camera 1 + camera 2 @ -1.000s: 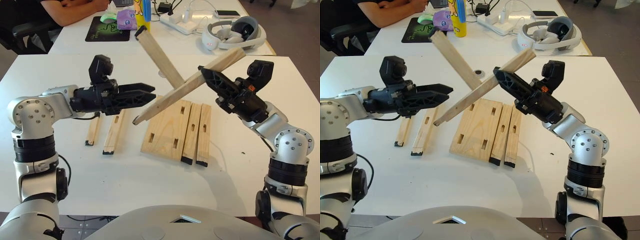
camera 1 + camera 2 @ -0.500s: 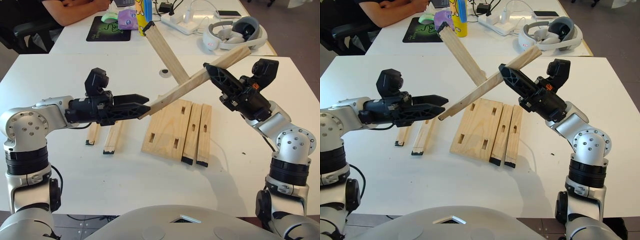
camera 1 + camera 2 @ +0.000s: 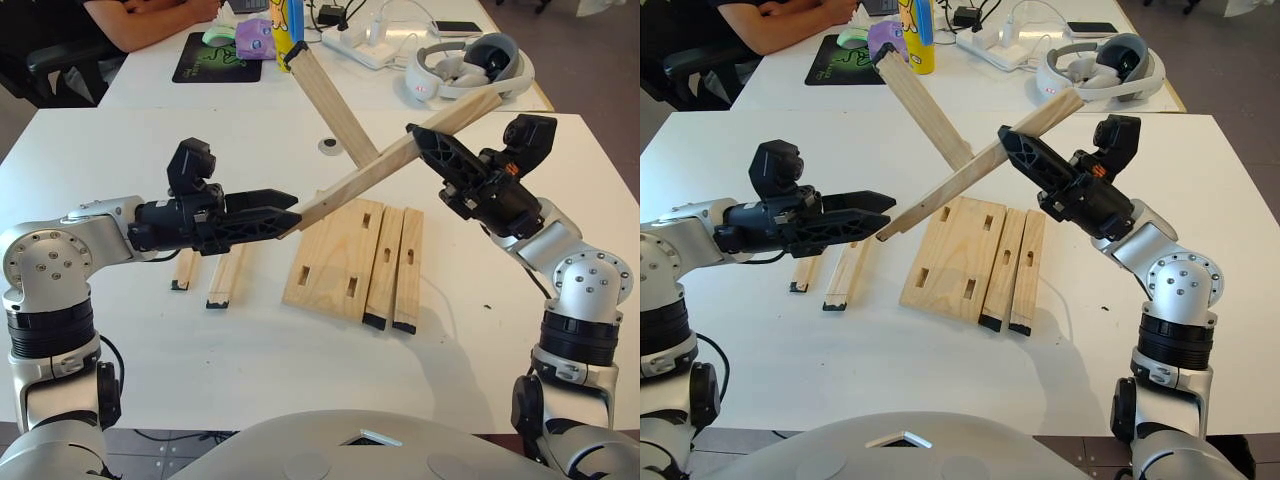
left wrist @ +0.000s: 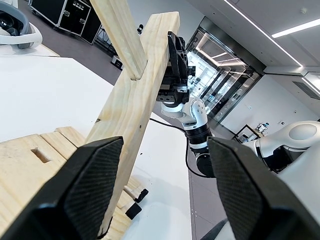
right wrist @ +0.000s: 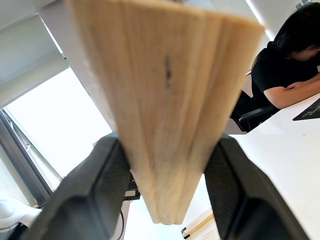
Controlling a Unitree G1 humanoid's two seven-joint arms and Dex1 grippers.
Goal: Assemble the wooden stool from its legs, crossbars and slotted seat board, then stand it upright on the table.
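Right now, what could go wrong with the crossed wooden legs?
1. The right gripper alone holds the crossed pale wooden legs, near one end; the overhang might twist in its fingers.
2. The open left gripper sits off-centre at the lower tip; closing its fingers could knock the joint loose onto the slotted wooden seat board.

The left arm (image 3: pixel 100 228) reaches level toward the middle. Its left gripper (image 3: pixel 280 211) has its fingers (image 4: pixel 95 185) spread wide around the lower end of a slanted wooden leg (image 3: pixel 370 178) (contact unclear). The right arm (image 3: pixel 560 262) angles up and inward, and the right gripper (image 3: pixel 428 150) is clamped on that leg's upper part.
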